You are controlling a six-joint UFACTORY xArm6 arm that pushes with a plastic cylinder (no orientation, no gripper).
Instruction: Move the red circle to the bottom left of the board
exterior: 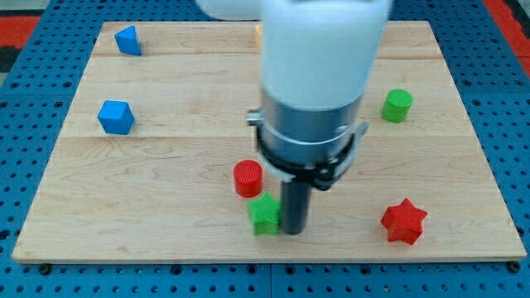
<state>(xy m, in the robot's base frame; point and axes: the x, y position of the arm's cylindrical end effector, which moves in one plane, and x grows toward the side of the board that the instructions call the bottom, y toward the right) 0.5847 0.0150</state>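
Observation:
The red circle [248,178], a short red cylinder, stands on the wooden board [149,207] a little left of the middle, in the lower half. My tip [292,231] touches the board just right of a green block [265,214], which lies right below the red circle. The tip is below and to the right of the red circle, with the green block between them. The arm's white and grey body [319,74] hides the board's upper middle.
A red star [403,221] lies at the lower right. A green cylinder [397,105] stands at the right. Two blue blocks lie at the left, one at the top left corner [127,40], one lower [116,117]. A yellow sliver [257,33] shows beside the arm.

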